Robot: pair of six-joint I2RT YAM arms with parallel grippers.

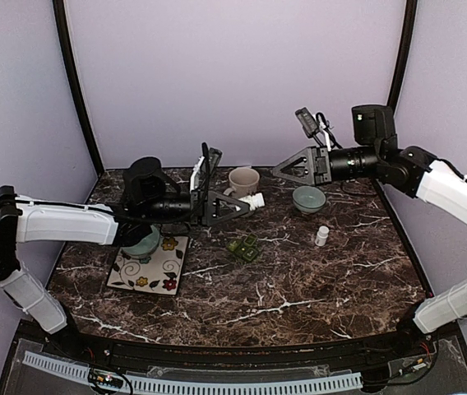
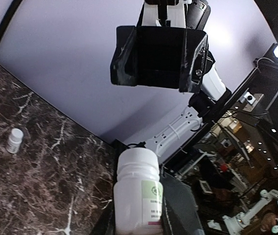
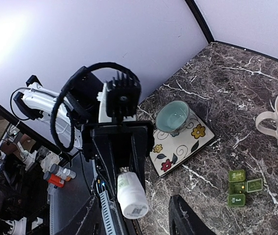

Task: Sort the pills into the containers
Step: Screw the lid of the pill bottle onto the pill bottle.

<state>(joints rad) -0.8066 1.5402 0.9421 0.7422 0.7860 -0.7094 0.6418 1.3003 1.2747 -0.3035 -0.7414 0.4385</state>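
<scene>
Dark marble tabletop w/ lilac walls behind, and both my arms are raised over the middle of it. My left gripper is clamped on a white pill bottle, held sideways w/ the cap end pointing out toward my other arm. I judge that's so the cap is presented for a twist-off while the body is braced. My right gripper is part open w/ nothing btwn the fingers, facing that bottle but apart from it, not touching. The cap looks to be on, so no pills are out yet. The green pill box sits on the marble just below and in front of the bottle, near the table centre; from the right wrist view just one of its lids seems flipped open, ready to receive, tho it's small and I can't be sure of every lid. A cream mug stands behind the bottle, a teal bowl to its right, and a small white vial is upright nearer the front. Off to the left, a second bowl rests on a floral plate, well apart from the pill box.
</scene>
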